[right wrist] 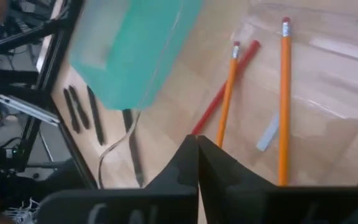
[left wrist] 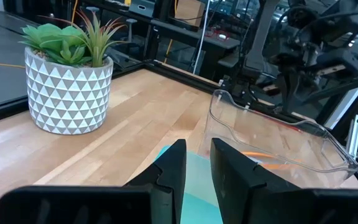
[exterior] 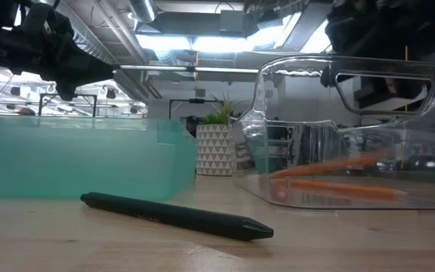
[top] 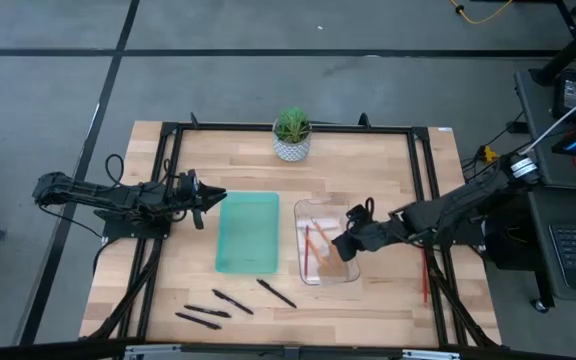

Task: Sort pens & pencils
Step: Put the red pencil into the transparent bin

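Orange and red, three pencils [right wrist: 284, 93] are seen lying inside the clear bin [top: 351, 277], but that half is not done, with another red one still on the table. The black pens [top: 230, 301] are left on the wooden table [top: 388, 170] before the teal tray [top: 248, 232], unsorted. The right gripper [top: 342, 246], fingers pressed together and empty, is held over the clear bin; the left gripper [top: 215, 198], narrowly parted, is poised beside the tray.
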